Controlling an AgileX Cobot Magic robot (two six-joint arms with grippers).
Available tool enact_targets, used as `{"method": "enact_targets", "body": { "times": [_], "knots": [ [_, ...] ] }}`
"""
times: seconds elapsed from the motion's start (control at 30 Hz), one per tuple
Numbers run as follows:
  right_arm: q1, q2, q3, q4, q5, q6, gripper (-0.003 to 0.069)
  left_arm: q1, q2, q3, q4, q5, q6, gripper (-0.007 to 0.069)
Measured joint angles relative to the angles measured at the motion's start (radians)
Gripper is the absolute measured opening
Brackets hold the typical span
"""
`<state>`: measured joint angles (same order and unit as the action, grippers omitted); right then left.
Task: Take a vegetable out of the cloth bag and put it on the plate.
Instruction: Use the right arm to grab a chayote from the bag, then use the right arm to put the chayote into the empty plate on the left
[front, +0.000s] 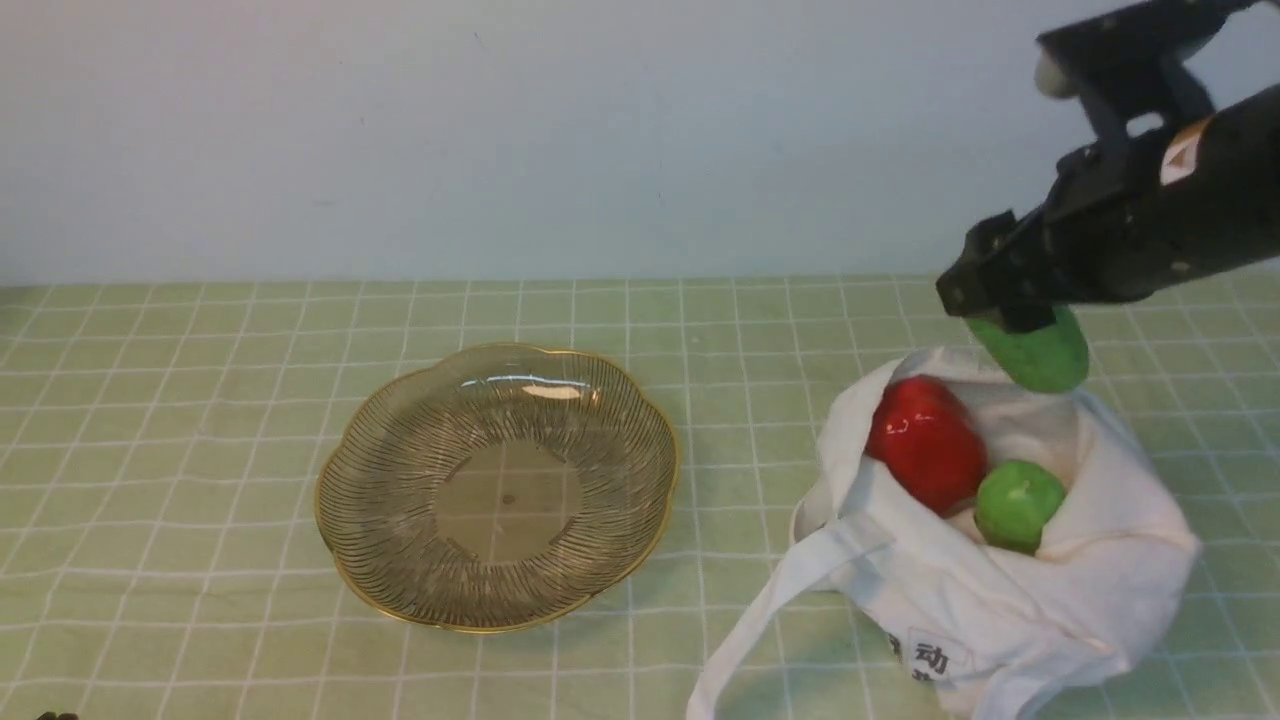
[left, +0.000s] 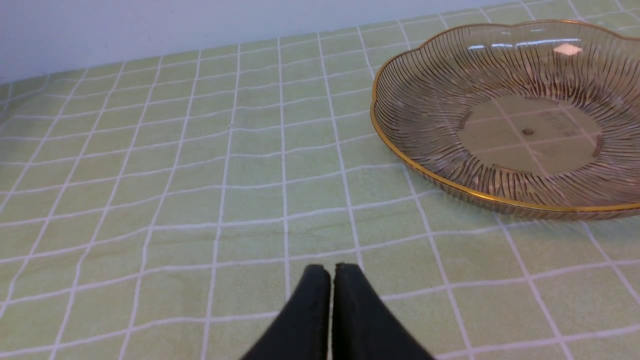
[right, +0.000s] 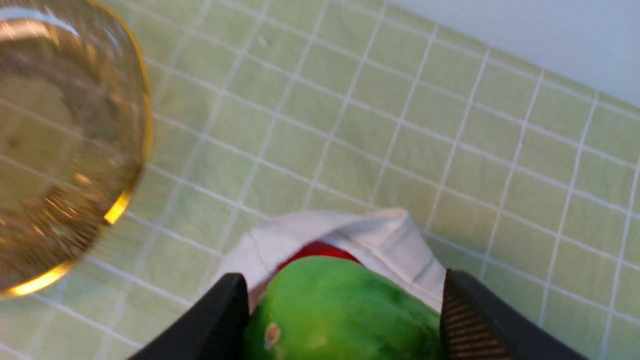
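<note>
My right gripper (front: 1010, 318) is shut on the green vegetable (front: 1040, 352) and holds it in the air just above the open mouth of the white cloth bag (front: 1000, 600). In the right wrist view the vegetable (right: 340, 320) fills the gap between the gripper's (right: 342, 282) two black fingers, with the bag's rim (right: 385, 235) below it. Only its rounded end shows. The glass plate (front: 400, 470) with a gold rim lies empty to the left of the bag. My left gripper (left: 331, 267) is shut and empty, low over the cloth, to the left of the plate (left: 425, 90).
A glossy red pepper-like item (front: 925, 440) and a small round green fruit (front: 1018, 503) lie inside the bag. The bag's strap (front: 770, 610) trails toward the front edge. A green checked cloth (front: 200, 400) covers the table. A pale wall stands behind.
</note>
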<state>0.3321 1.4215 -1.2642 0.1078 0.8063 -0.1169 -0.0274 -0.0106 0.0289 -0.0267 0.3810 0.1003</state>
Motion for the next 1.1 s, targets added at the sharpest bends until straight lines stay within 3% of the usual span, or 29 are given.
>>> {"method": "enact_targets", "body": {
  "times": [0.07,0.17,0.27,0.3,0.33,0.43,0.6,0.93,1.03,1.1],
  "knots": [
    [0.004,-0.038,-0.028,0.144,-0.019,-0.026,0.0444,0.000,0.000,0.000,0.000,0.000,0.000,-0.0005],
    [0.039,-0.053,-0.052,0.336,-0.073,-0.183,0.0444,0.000,0.000,0.000,0.000,0.000,0.000,-0.0005],
    [0.118,-0.015,-0.055,0.521,-0.114,-0.385,0.0444,0.000,0.000,0.000,0.000,0.000,0.000,-0.0005],
    [0.124,-0.011,-0.055,0.521,-0.116,-0.397,0.0444,0.000,0.000,0.000,0.000,0.000,0.000,-0.0005],
    [0.177,0.035,-0.055,0.621,-0.129,-0.482,0.0444,0.000,0.000,0.000,0.000,0.000,0.000,-0.0005],
    [0.244,0.150,-0.055,0.742,-0.157,-0.592,0.0444,0.000,0.000,0.000,0.000,0.000,0.000,-0.0005],
    [0.289,0.343,-0.099,0.837,-0.194,-0.649,0.0444,0.000,0.000,0.000,0.000,0.000,0.000,-0.0005],
    [0.301,0.613,-0.263,0.859,-0.197,-0.614,0.0444,0.000,0.000,0.000,0.000,0.000,0.000,-0.0005],
    [0.301,0.641,-0.277,0.859,-0.195,-0.592,0.0473,0.000,0.000,0.000,0.000,0.000,0.000,-0.0005],
    [0.302,0.649,-0.285,0.855,-0.195,-0.586,0.0540,0.000,0.000,0.000,0.000,0.000,0.000,-0.0005]
  ]
}}
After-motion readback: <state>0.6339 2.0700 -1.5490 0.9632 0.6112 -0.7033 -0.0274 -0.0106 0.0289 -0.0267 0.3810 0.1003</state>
